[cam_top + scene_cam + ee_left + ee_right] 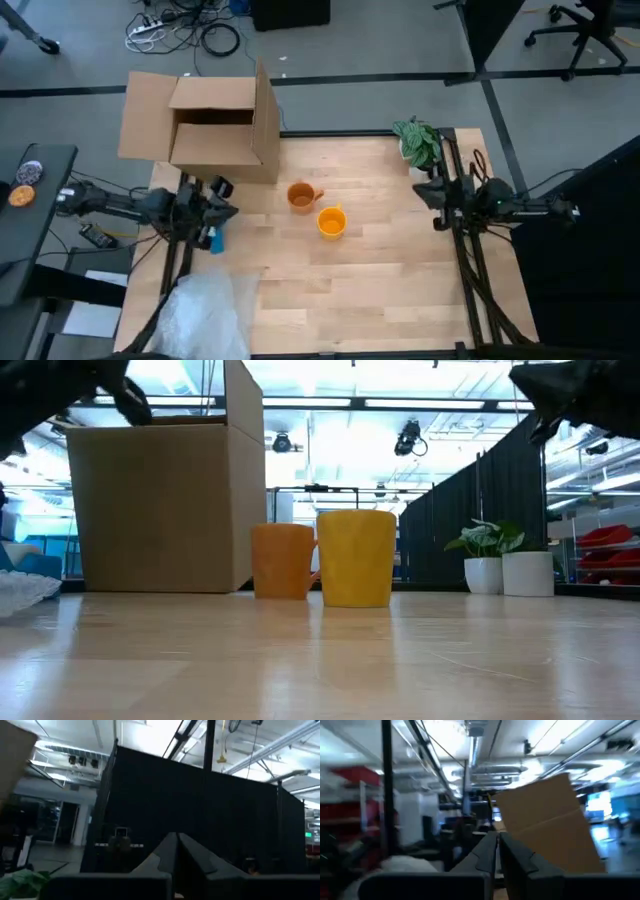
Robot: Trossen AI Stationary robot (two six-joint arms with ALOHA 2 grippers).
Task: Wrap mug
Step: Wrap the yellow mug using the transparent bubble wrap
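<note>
Two mugs stand upright on the wooden table (380,290) near its middle. The orange mug (301,196) (283,561) is farther back and the yellow mug (332,222) (356,558) is nearer, close beside it. A heap of clear wrap (205,315) lies at the near left corner. My left gripper (228,211) (177,836) hovers at the table's left edge, shut and holding nothing, left of the mugs. My right gripper (424,193) (497,835) hovers at the right edge, also shut and holding nothing.
An open cardboard box (215,125) (160,505) stands at the far left corner. A potted plant (418,142) (483,565) is at the far right. A blue object (215,238) lies under my left arm. Bare wood stretches in front of the mugs.
</note>
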